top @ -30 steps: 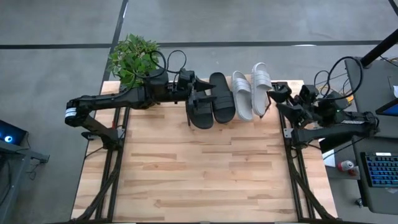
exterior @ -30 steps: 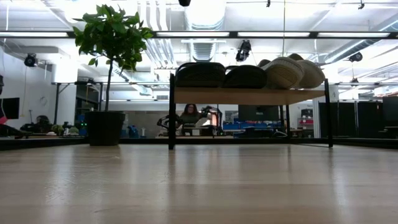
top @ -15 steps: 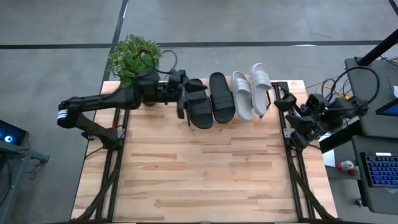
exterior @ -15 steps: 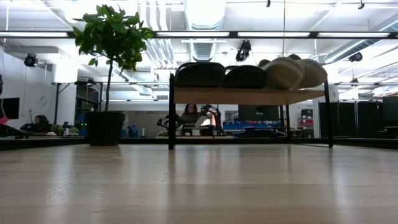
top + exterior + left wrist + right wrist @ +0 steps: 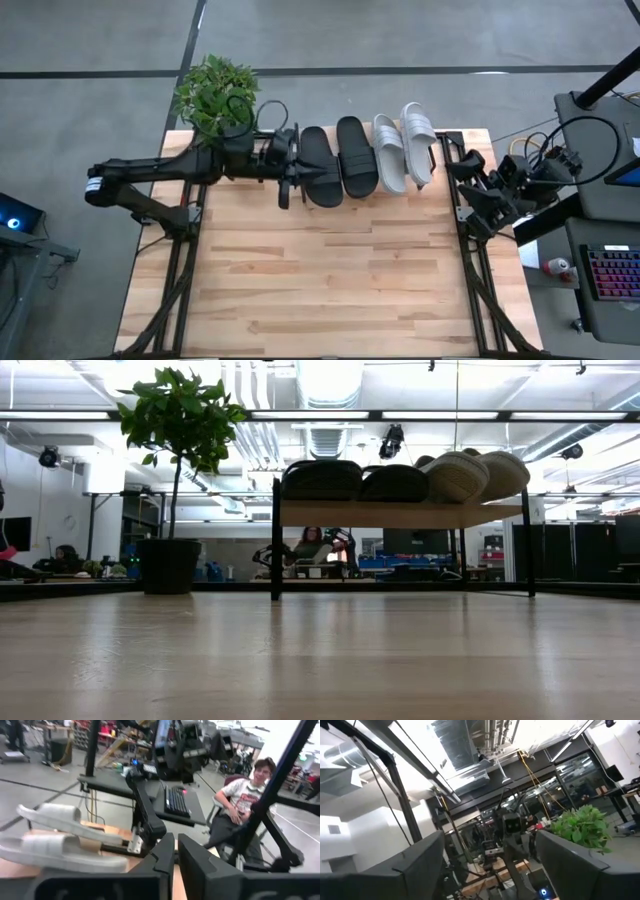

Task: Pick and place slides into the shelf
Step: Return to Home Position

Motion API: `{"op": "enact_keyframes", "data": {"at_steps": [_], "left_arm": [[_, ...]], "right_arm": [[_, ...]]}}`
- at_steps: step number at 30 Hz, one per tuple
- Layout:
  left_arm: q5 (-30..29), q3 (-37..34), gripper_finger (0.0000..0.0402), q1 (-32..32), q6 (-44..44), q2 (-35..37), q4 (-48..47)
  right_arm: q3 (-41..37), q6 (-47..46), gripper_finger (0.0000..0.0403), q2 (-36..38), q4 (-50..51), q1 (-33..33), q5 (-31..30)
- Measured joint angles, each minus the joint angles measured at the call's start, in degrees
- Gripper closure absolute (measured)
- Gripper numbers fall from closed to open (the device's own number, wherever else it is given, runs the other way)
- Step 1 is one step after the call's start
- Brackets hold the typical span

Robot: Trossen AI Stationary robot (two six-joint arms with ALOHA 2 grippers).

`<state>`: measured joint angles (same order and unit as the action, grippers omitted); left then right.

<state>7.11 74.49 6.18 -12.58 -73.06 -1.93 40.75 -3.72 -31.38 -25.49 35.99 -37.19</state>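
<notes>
All four slides lie in a row on the shelf [image 5: 400, 513] at the far edge of the surface [image 5: 320, 280]: the black slides [image 5: 356, 155] on the left, the pale slides [image 5: 390, 155] on the right. The left tool [image 5: 286, 172] hovers just beside the outer black slide [image 5: 318, 168], its fingers closed on nothing. The right tool [image 5: 458, 168] is at the right edge of the surface, near the outer pale slide [image 5: 418, 143], with its fingers wide apart and empty. I judge the placing as done; only the retreat of both tools is left. The danger is at the left tool: if it swings toward the shelf when it pulls away, it can push the outer black slide, which seems to reach over the front of the shelf, and make it drop. The potted plant [image 5: 215, 92] close behind could also be hit
</notes>
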Motion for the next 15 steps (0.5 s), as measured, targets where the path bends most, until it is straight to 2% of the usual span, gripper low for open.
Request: {"op": "enact_keyframes", "data": {"at_steps": [2, 5, 12, 13, 15], "left_arm": [[0.07, -0.86, 0.0396, -0.68, -0.04, 0.00, 0.02], [0.11, -1.18, 0.0400, -1.32, 0.01, 0.23, 0.43], [-0.27, -4.42, 0.0401, -1.43, 1.88, 5.19, 0.46], [-0.68, -5.14, 0.0401, -1.43, 1.92, 6.22, 0.44], [-1.68, -7.05, 0.0401, -1.43, 1.27, 8.38, 0.64]], "right_arm": [[-0.02, 0.64, 0.0119, 0.04, 0.04, 0.01, 0.10], [-0.02, 0.99, 0.0177, 0.41, -0.10, 0.00, 2.09], [-0.07, 5.71, 0.0361, 0.61, 0.00, 0.00, 5.86], [-0.07, 6.68, 0.0378, 0.63, -0.04, 0.00, 5.80], [-0.11, 7.69, 0.0386, 1.08, -0.06, -0.05, 5.61]]}}
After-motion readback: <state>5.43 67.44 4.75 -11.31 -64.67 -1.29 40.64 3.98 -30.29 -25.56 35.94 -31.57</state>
